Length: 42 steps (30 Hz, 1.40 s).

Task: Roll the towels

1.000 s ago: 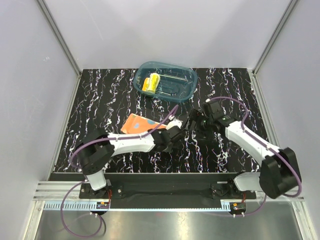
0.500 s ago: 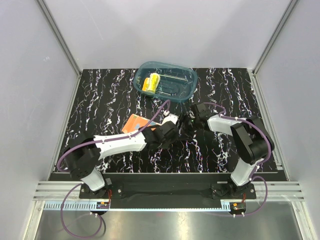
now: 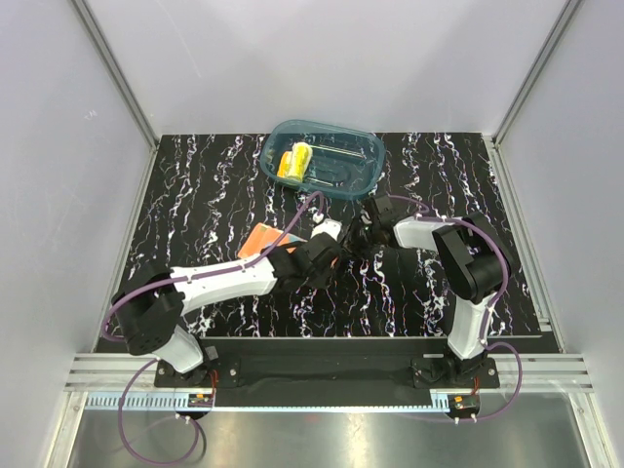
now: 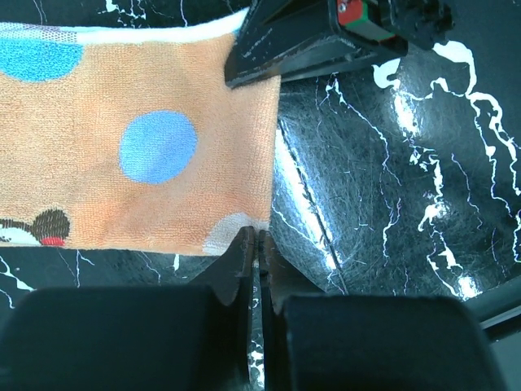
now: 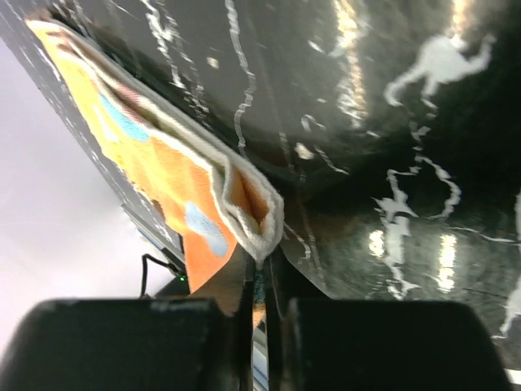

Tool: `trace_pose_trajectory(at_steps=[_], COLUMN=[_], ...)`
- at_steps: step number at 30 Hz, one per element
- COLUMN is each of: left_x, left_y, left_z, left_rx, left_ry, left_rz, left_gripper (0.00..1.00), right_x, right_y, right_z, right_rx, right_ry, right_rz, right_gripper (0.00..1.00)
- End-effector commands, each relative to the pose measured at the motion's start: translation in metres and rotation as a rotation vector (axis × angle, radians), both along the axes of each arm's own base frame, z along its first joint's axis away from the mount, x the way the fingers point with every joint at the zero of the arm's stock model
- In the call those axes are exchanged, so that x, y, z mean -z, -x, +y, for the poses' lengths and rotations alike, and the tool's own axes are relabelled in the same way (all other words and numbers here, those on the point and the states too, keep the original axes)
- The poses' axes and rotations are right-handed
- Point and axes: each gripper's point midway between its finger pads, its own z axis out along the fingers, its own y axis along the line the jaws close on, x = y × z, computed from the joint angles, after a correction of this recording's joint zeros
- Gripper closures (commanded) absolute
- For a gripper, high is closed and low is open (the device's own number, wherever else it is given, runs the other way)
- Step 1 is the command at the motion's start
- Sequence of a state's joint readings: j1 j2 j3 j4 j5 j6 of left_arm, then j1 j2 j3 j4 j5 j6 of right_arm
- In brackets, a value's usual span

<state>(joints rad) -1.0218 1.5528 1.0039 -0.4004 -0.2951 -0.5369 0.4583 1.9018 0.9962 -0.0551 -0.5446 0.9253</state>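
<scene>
Two corners of the orange towel, on the counter, are held: right gripper clenched on a lifted fold; left gripper closed, apparently pinching the near corner. Behind, the yellow towel sits rolled in the teal tub.

Bright, even light; glare streaks the glossy black marbled tabletop at three o'clock; right wrist view blurred.
</scene>
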Motion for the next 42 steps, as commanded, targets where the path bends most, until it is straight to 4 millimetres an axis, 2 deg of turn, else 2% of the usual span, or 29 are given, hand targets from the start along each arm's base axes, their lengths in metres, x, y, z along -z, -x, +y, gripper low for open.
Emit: trace_pose_trajectory(at_steps=[1,5,6,7,8,10,14,18,20,23,31,35,36,37,39,41,42], left_x=[-0.015,-0.014,-0.012,-0.011,-0.011,-0.01,-0.013,-0.016,-0.015,-0.016,-0.019,-0.019,-0.027,-0.019,-0.025,-0.02,-0.026], left_y=[0.0,0.008,0.009,0.012,0.013,0.016,0.022,0.027,0.029,0.034,0.039,0.034,0.031,0.031,0.029,0.027,0.025], left_z=[-0.005,-0.004,-0.004,-0.003,-0.004,-0.003,-0.009,-0.017,-0.021,-0.028,-0.03,-0.021,-0.021,-0.011,-0.005,0.005,0.009], left_rx=[0.003,0.032,0.038,0.044,0.049,0.048,0.054,0.036,0.031,-0.009,-0.118,-0.192,-0.195,-0.225,-0.263,-0.322,-0.332], left_ry=[0.064,0.067,0.066,0.062,0.065,0.063,0.102,0.147,0.169,0.222,0.391,0.498,0.546,0.55,0.611,0.662,0.694], left_rz=[-0.012,0.011,0.018,0.027,0.037,0.049,0.086,0.123,0.163,0.224,0.354,0.396,0.385,0.41,0.423,0.455,0.444], left_gripper=[1.0,1.0,1.0,1.0,1.0,1.0,1.0,1.0,1.0,1.0,1.0,1.0,1.0,1.0,1.0,1.0,1.0], right_x=[-0.016,-0.014,-0.019,-0.019,-0.016,-0.021,-0.018,-0.025,-0.025,-0.03,-0.062,-0.075,-0.075,-0.075,-0.077,-0.077,-0.075], right_y=[-0.018,-0.02,-0.025,-0.025,-0.023,-0.028,-0.029,-0.033,-0.033,-0.037,-0.044,-0.044,-0.043,-0.043,-0.041,-0.04,-0.039], right_z=[0.009,-0.003,-0.003,-0.006,-0.013,-0.017,-0.032,-0.035,-0.041,-0.053,-0.08,-0.082,-0.082,-0.082,-0.082,-0.082,-0.082], right_rx=[-0.01,-0.019,-0.021,-0.025,-0.034,-0.038,-0.05,-0.066,-0.069,-0.068,-0.042,-0.038,-0.039,-0.039,-0.041,-0.042,-0.045], right_ry=[-0.008,0.093,0.108,0.127,0.174,0.209,0.304,0.332,0.368,0.436,0.534,0.533,0.531,0.53,0.525,0.522,0.521], right_rz=[-0.064,-0.08,-0.098,-0.099,-0.099,-0.12,-0.13,-0.156,-0.159,-0.18,-0.251,-0.277,-0.276,-0.277,-0.278,-0.278,-0.277], right_gripper=[0.99,1.0,0.98,0.8,0.68,0.55,0.55,0.71,0.71,0.65,0.6,0.6,0.6,0.6,0.6,0.61,0.61])
